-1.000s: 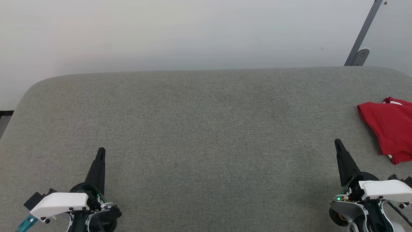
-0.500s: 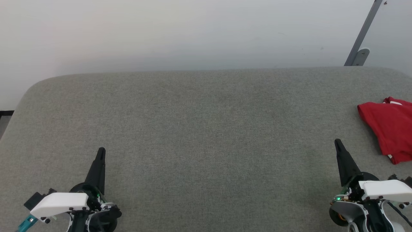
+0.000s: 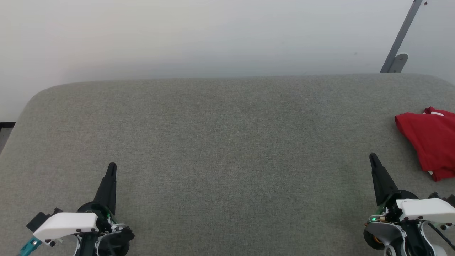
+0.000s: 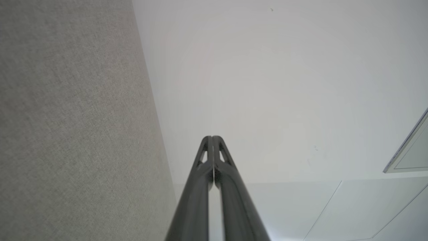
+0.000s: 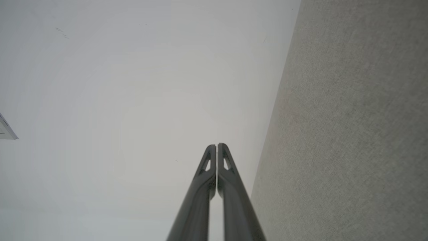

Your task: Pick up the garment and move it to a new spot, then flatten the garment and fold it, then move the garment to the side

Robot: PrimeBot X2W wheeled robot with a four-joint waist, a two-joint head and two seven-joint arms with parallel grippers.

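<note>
The garment (image 3: 432, 140) lies folded into a red bundle at the table's right edge, with a bit of white trim showing; part of it runs past the head view's border. My right gripper (image 3: 373, 156) stands shut and empty to the garment's lower left, clear of it, and its tips (image 5: 216, 146) meet in the right wrist view. At the lower left, far from the garment, my left gripper (image 3: 112, 165) is shut on nothing; the left wrist view shows its fingers pressed together (image 4: 211, 137).
The grey fabric-covered table (image 3: 220, 142) spreads wide between the arms, with rounded far corners. A pale wall rises behind it. A grey metal strut (image 3: 401, 37) leans at the back right corner.
</note>
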